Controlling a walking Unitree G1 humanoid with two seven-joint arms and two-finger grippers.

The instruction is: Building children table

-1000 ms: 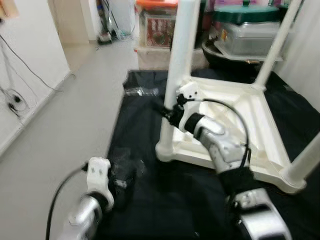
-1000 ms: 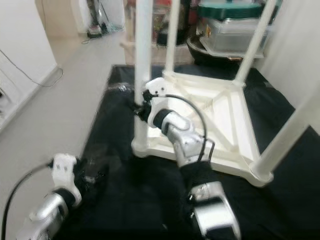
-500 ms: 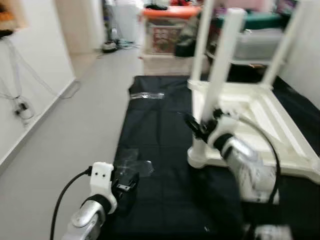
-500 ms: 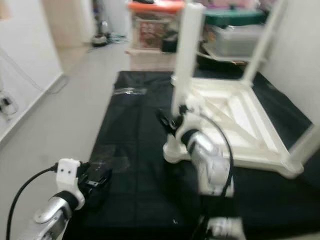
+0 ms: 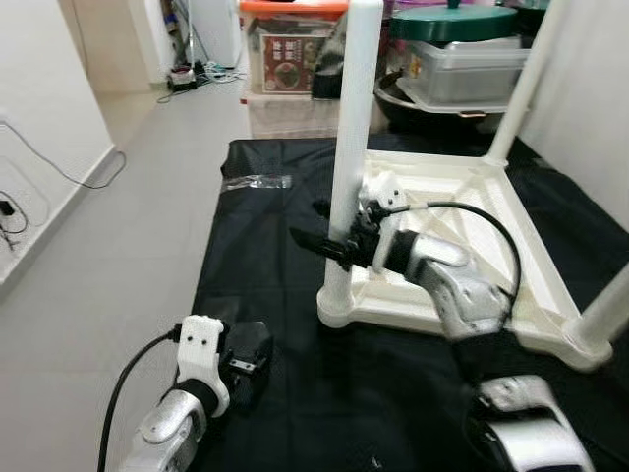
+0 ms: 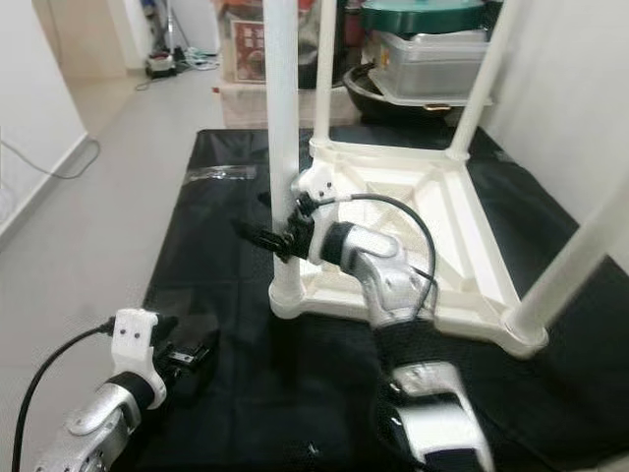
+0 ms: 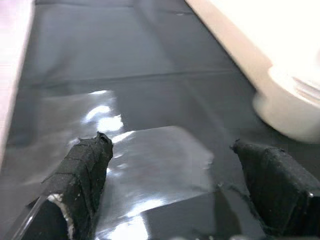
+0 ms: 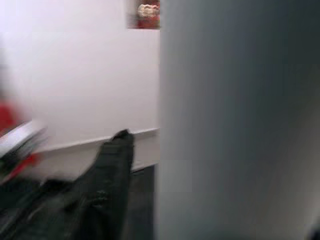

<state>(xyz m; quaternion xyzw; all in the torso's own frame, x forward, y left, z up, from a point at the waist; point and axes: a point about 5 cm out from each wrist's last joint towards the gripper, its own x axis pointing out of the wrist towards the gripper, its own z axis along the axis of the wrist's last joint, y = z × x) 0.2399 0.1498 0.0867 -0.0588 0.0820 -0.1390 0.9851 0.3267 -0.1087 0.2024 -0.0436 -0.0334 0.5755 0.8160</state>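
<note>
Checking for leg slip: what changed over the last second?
The right gripper shifted and turned; the head camera swung. The right gripper stays at the near table leg. The left gripper stays open, low over the black mat. The table is still upside down.

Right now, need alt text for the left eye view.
The right gripper reaches around the near leg of an upturned white plastic table lying on a black floor sheet. The left gripper hangs low over the sheet.
</note>
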